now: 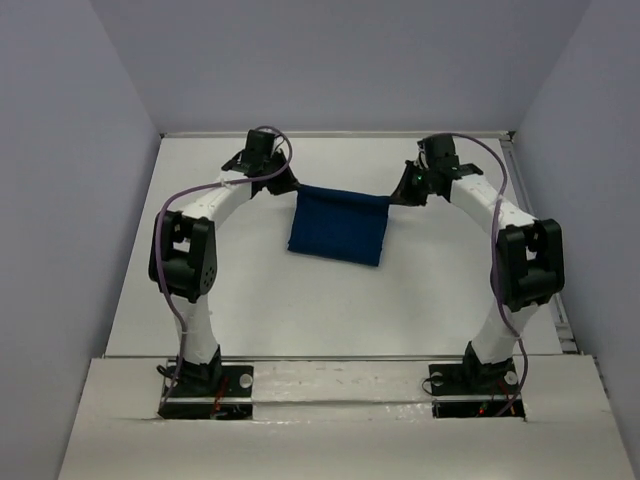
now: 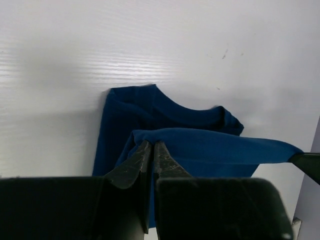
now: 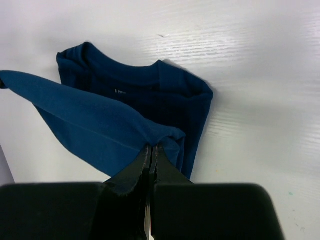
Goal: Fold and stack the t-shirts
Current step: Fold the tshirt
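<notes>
Navy t-shirt (image 1: pixel 337 228) edge taut | left end effector (image 2: pixel 152 145), right end effector (image 3: pixel 152 147) clamped on corners

A robotics lab cell: pale wall panels (image 1: pixel 60 200) are enclosing a white tabletop (image 1: pixel 260 310) left, right and far; left arm (image 1: pixel 185 260) and right arm (image 1: pixel 525 262) are sitting bolted at its near edge.

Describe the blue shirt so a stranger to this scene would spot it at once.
Start at the white table between the left white arm and right white arm. Near its far side lies a folded dark navy-blue cloth t-shirt, one edge pulled taut between the left fingers and right fingers. It is the only fabric there.
</notes>
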